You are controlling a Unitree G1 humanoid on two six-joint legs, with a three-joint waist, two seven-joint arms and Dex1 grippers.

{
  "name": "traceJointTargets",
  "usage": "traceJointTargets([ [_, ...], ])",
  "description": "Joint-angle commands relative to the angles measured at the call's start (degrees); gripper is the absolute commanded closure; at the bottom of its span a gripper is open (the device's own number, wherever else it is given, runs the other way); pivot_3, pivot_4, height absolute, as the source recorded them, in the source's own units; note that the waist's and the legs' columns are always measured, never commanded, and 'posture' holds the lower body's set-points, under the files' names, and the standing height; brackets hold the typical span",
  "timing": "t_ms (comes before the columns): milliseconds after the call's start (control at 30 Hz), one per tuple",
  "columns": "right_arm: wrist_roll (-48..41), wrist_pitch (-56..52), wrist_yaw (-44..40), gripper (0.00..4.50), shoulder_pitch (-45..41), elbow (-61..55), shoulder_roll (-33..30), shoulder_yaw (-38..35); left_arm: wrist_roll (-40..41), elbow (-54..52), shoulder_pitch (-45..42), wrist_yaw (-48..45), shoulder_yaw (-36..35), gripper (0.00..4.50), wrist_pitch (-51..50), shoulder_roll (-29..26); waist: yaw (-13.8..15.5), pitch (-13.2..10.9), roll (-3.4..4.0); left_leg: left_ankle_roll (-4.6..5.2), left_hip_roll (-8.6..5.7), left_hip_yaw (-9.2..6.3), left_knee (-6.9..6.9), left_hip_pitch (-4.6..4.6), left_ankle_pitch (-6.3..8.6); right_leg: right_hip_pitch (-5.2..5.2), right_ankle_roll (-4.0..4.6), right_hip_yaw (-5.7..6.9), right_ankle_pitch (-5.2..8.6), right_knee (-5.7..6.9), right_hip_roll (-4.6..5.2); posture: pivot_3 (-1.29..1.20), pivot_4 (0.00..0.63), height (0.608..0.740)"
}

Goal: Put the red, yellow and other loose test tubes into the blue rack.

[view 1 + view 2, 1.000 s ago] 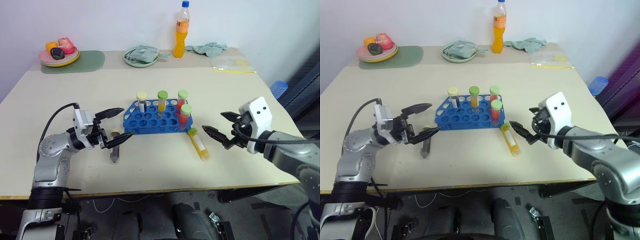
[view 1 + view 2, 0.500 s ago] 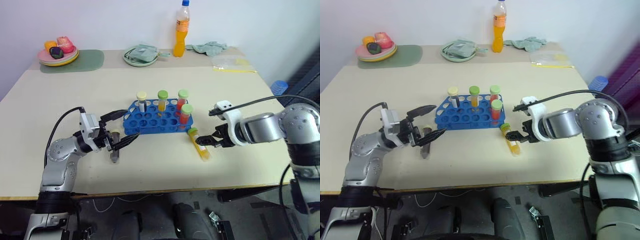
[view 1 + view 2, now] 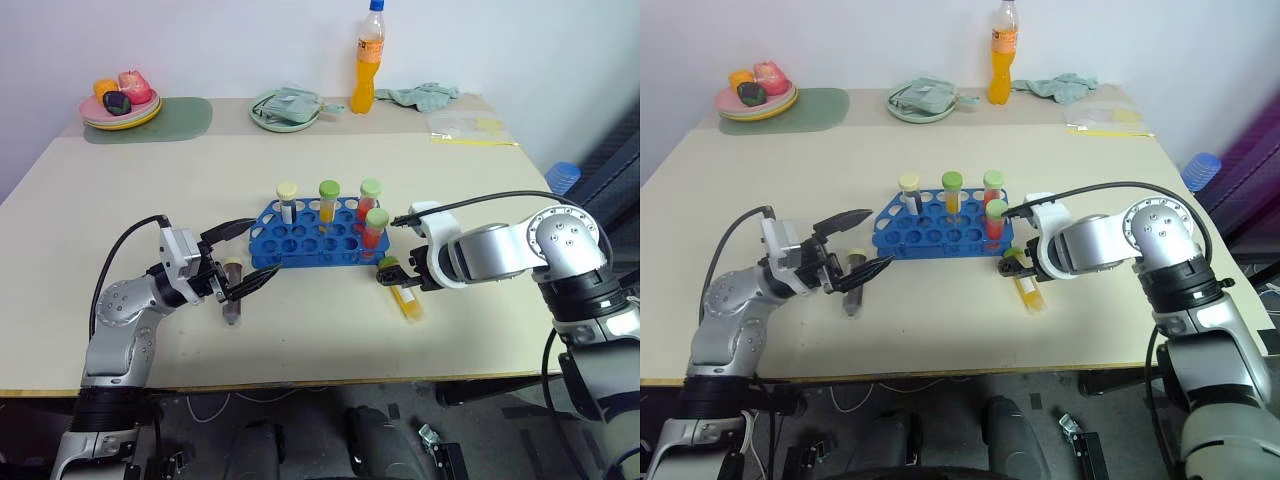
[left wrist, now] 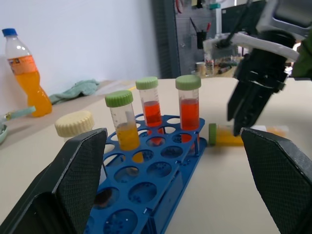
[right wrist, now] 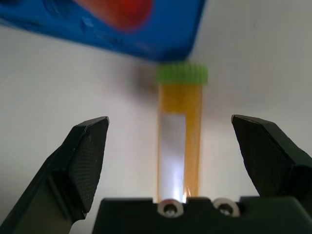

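The blue rack [image 3: 315, 235] stands mid-table with several capped tubes upright in it, two red [image 3: 376, 228], one yellow [image 3: 328, 200] and one cream-capped [image 3: 287, 200]. A loose yellow tube [image 3: 404, 296] with a green cap lies on the table just right of the rack. My right gripper [image 3: 397, 278] points down over its cap end, open; in the right wrist view the yellow tube [image 5: 178, 136] lies between the spread fingers [image 5: 83, 161]. A loose dark tube [image 3: 232, 298] lies left of the rack. My left gripper [image 3: 250, 255] hovers over it, open and aimed at the rack [image 4: 161, 170].
An orange drink bottle [image 3: 366, 60], a plate with a cloth [image 3: 285, 108], a green mat [image 3: 185, 118] with a plate of food [image 3: 120, 100], a rag [image 3: 420, 95] and a plastic bag [image 3: 465, 128] line the far edge. Bare tabletop lies in front of the rack.
My right gripper swung from level to pointing down and moved left and lower, from beside the yellow tube to over its cap end. The left gripper has stayed put and open.
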State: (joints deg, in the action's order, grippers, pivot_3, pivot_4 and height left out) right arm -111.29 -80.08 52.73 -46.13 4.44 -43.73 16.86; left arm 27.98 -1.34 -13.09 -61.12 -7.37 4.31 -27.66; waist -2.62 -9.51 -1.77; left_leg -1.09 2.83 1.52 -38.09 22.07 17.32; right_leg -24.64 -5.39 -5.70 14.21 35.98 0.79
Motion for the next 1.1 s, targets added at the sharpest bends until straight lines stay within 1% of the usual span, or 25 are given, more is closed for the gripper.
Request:
traceJointTargets([
  [33,-1.71,2.55,0.59,0.05,0.03,-1.81,-0.39,1.44,0.24,-2.55,0.16,0.29,0.41,0.0,0.5,0.02,-0.15,0.0,0.0,0.0,0.0,0.0,0.0,0.0,0.0,-0.01,0.0,0.0,0.0,0.0,0.0,0.0,0.15,0.74],
  [300,-1.71,6.64,4.05,0.05,-0.08,-0.27,1.96,4.68,0.07,-2.8,-0.16,0.8,0.54,0.0,0.24,-0.18,-0.08,0.01,0.01,0.0,0.04,-0.01,0.0,0.0,0.0,-0.02,0.0,0.0,0.0,0.0,-0.03,0.0,0.15,0.74],
  [433,1.6,6.53,3.05,0.05,1.85,1.2,2.29,5.02,0.13,-3.3,0.15,1.17,0.43,0.0,0.09,-0.38,-0.03,0.08,-0.07,0.0,0.05,0.0,-0.01,0.01,0.0,-0.02,0.01,0.0,0.0,0.0,-0.01,0.0,0.15,0.74],
  [500,2.84,6.0,2.06,0.56,1.35,1.34,2.32,4.77,0.22,-3.61,0.62,1.38,0.21,0.0,-0.01,-0.59,-0.02,0.21,-0.14,0.0,0.06,-0.01,-0.01,0.0,0.0,-0.02,0.01,0.0,0.0,0.01,-0.02,0.0,0.15,0.74],
  [533,2.81,5.97,1.89,0.89,1.32,1.28,2.35,4.67,0.25,-3.77,0.83,1.49,0.14,0.0,-0.05,-0.68,-0.07,0.23,-0.14,0.0,0.06,-0.01,-0.01,0.0,0.0,-0.02,0.01,0.0,0.01,0.01,-0.02,0.0,0.15,0.74],
  [567,3.22,5.81,1.58,1.34,1.58,1.18,2.32,4.56,0.29,-3.94,1.0,1.63,0.13,0.0,-0.11,-0.76,-0.11,0.23,-0.14,0.0,0.07,-0.01,-0.01,0.0,0.0,-0.02,0.01,0.0,0.01,0.0,-0.01,0.0,0.15,0.74],
  [700,4.49,5.09,0.89,3.44,2.13,0.97,2.53,4.14,0.36,-4.03,1.18,1.9,0.26,0.0,-0.06,-0.97,-0.21,0.24,-0.15,0.0,0.1,-0.02,-0.01,-0.02,0.0,-0.02,0.03,0.0,0.01,0.01,-0.04,0.0,0.15,0.74],
  [733,4.53,5.0,0.76,3.74,1.92,0.97,2.79,3.97,0.39,-3.96,1.06,1.92,0.3,0.0,-0.1,-0.95,-0.27,0.25,-0.14,0.0,0.1,-0.01,-0.01,-0.02,0.0,-0.02,0.02,0.0,0.01,0.01,-0.05,0.0,0.15,0.74],
  [800,4.73,4.84,0.42,3.76,1.64,0.76,3.09,3.55,0.4,-3.94,0.96,1.94,0.36,0.0,-0.16,-0.94,-0.41,0.25,-0.14,0.0,0.1,-0.01,0.0,-0.02,0.0,-0.02,0.02,0.0,0.01,0.01,-0.05,0.0,0.15,0.74],
  [900,5.2,2.06,-5.53,3.76,0.86,-3.11,1.56,2.89,0.36,-3.58,0.69,1.72,0.36,0.0,-0.17,-1.1,-0.58,0.24,-0.13,0.0,0.1,-0.02,0.0,-0.01,0.0,-0.02,0.02,0.0,0.01,0.01,-0.05,0.0,0.15,0.74],
  [1000,3.43,-1.34,-14.52,3.76,2.21,-8.02,-1.09,2.73,0.52,-3.52,0.64,1.71,0.23,0.0,-0.32,-1.19,-0.54,0.23,-0.11,0.01,0.1,-0.07,0.02,0.11,0.0,-0.12,0.02,0.05,0.01,0.01,-0.05,0.0,0.15,0.74],
  [1067,7.95,-4.91,-23.15,3.76,3.48,-15.78,-3.56,1.99,0.51,-3.54,0.7,1.63,0.17,0.0,-0.32,-1.34,-0.34,0.22,-0.1,0.01,0.11,-0.09,0.02,0.19,0.0,-0.18,0.01,0.08,0.01,0.0,-0.03,0.0,0.15,0.74],
  [1100,10.59,-4.32,-28.03,3.76,4.65,-20.06,-4.03,0.19,0.53,-3.41,0.67,1.57,0.12,0.0,-0.31,-1.4,-0.12,0.22,-0.1,0.01,0.11,-0.1,0.02,0.22,0.0,-0.21,0.01,0.08,0.01,0.0,-0.02,0.0,0.15,0.74],
])
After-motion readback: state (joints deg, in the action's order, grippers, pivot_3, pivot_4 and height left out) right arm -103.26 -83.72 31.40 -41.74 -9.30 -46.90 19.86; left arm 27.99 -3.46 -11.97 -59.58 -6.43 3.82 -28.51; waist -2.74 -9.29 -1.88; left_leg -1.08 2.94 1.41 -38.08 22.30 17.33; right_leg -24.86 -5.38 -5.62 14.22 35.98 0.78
